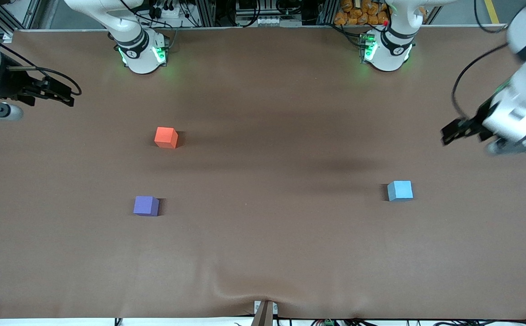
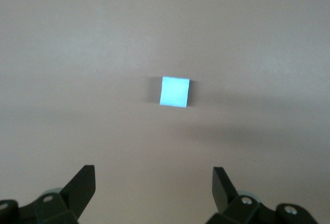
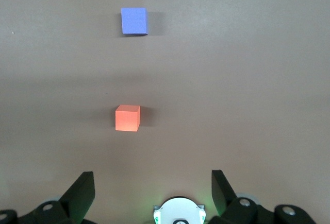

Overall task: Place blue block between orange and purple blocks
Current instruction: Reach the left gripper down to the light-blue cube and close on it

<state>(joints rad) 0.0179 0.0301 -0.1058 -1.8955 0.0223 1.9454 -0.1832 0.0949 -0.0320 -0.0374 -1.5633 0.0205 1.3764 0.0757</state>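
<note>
Both tools are up in the air at the two ends of the brown cloth-covered tabletop (image 1: 263, 253). Landmark for all places: the small light sky-blue matte cube (image 1: 400, 190), resting flat toward the left arm's end.

Left tool (image 1: 448, 134) hangs over bare tabletop just toward the left arm's end from the sky-blue cube (image 2: 175, 91); its black fingers (image 2: 82, 185) are spread wide apart and grip nothing. It looks blurred in the front view, so its exact tilt is hard to judge.

Right tool (image 1: 66, 96) hangs over the right arm's end, well apart from the sky-blue cube; its fingers (image 3: 82, 190) are likewise spread and empty.

A small bright orange-red matte cube (image 1: 166, 137) sits on the tabletop well apart from the sky-blue cube, toward the right arm's end and farther from the front camera than it. The right wrist view shows it too (image 3: 127, 118).

A small violet-purple matte cube (image 1: 145, 205) lies toward the same end, slightly nearer to the front camera than the sky-blue cube, also seen from the right wrist (image 3: 134, 21). The strip between these two cubes is bare brown cloth; nothing touches either.
</note>
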